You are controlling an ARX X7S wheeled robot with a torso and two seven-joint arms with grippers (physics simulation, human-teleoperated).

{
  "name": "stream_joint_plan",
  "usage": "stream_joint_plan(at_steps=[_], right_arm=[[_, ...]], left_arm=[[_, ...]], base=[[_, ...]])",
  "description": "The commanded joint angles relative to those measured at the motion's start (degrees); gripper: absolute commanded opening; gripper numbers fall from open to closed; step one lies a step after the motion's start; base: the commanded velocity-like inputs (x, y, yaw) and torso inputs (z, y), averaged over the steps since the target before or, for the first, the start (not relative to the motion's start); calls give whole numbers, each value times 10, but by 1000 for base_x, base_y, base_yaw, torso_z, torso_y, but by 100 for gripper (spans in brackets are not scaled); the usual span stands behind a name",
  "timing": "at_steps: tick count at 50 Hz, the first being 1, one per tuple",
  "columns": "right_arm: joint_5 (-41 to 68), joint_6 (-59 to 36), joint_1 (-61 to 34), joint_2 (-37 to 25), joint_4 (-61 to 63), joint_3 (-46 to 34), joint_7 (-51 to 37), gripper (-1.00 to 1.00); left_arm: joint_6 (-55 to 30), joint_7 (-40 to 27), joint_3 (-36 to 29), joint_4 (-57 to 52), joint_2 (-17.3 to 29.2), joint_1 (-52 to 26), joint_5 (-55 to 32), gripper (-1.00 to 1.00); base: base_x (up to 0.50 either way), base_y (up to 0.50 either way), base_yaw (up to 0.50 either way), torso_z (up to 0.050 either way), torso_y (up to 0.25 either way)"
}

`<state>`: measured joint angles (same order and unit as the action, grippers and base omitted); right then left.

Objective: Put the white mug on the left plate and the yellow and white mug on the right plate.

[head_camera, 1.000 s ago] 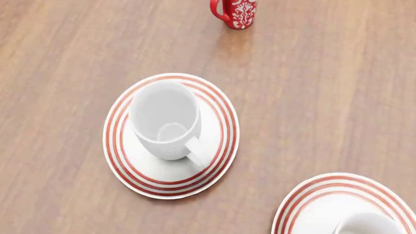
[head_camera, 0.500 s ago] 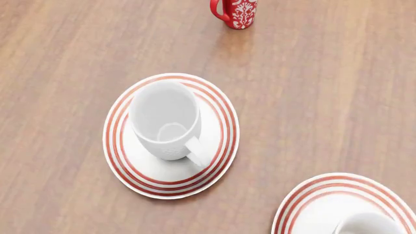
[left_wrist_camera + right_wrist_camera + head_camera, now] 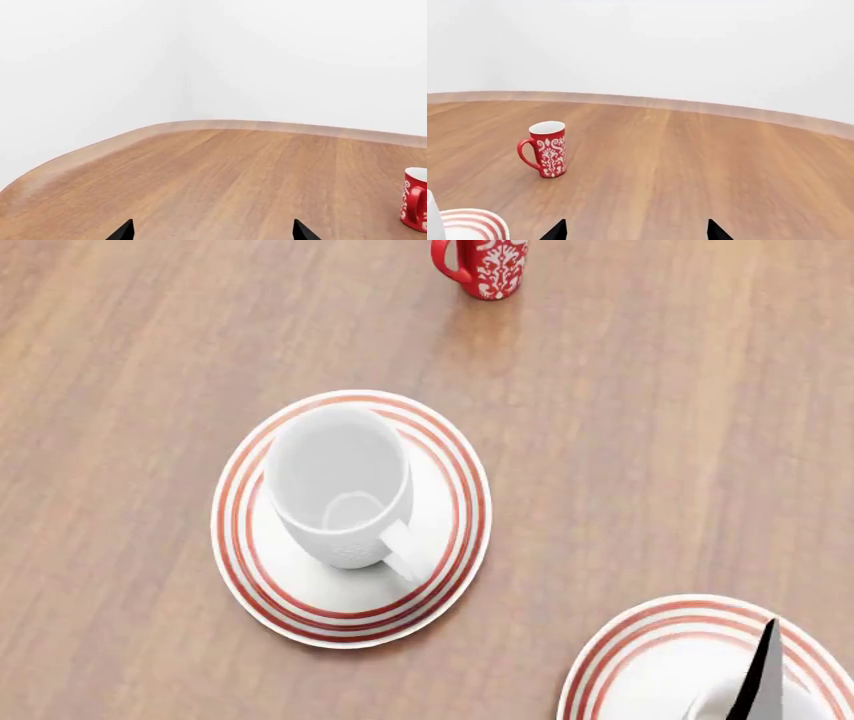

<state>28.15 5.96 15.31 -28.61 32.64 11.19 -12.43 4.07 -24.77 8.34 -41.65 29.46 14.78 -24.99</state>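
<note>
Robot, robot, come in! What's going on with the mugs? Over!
Both grippers open, empty. White mug upright on left plate. Right plate has a mug, mostly cut off; colour white. Red mug far off, nothing blocking.

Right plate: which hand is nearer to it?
The right hand: one dark finger shows over the right plate in the head view. The left hand is absent from that view; its wrist camera shows neither plate.

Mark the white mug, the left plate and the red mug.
white mug (image 3: 336, 465), head view, inside wall.
left plate (image 3: 447, 575), head view, ringed rim.
red mug (image 3: 550, 152), right wrist view, patterned side.
</note>
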Motion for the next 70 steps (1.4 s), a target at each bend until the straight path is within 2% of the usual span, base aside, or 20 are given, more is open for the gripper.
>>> stream_joint_plan(at_steps=[1, 7, 14, 18, 24, 31, 41, 51, 58, 70], right_arm=[[32, -117, -123, -32, 16, -34, -53, 100], [51, -190, -205, -48, 18, -59, -83, 100], [41, -236, -296, -46, 0, -102, -98, 100], [37, -248, -324, -44, -9, -115, -101, 100], [36, -265, -373, -41, -24, -133, -99, 100], [49, -269, -382, -48, 8, -119, -106, 100], [98, -330, -405, -82, 95, -93, -144, 100], [197, -419, -468, -128, 194, -54, -211, 100], [242, -434, -493, -142, 223, -34, -233, 100], [245, -424, -487, -148, 223, -26, -230, 100]], left_arm=[[-46, -1, -4, -4, 35, -51, -21, 100], [-138, -20, -35, -5, 69, -156, -54, 100], [-260, -35, -100, 13, 90, -325, -96, 100], [-293, -37, -122, 33, 80, -381, -109, 100], [-384, -45, -176, 82, 56, -530, -127, 100], [-457, -67, -172, 74, 50, -632, -171, 100], [-530, -95, -146, 54, 55, -735, -237, 100], [-597, -135, -99, 25, 70, -825, -328, 100], [-618, -157, -75, 15, 76, -860, -372, 100], [-625, -171, -71, 12, 76, -876, -390, 100]], base=[[0, 0, 0, 0, 0], [0, 0, 0, 0, 0], [0, 0, 0, 0, 0], [0, 0, 0, 0, 0], [0, 0, 0, 0, 0], [0, 0, 0, 0, 0], [0, 0, 0, 0, 0], [0, 0, 0, 0, 0], [0, 0, 0, 0, 0], [0, 0, 0, 0, 0]])
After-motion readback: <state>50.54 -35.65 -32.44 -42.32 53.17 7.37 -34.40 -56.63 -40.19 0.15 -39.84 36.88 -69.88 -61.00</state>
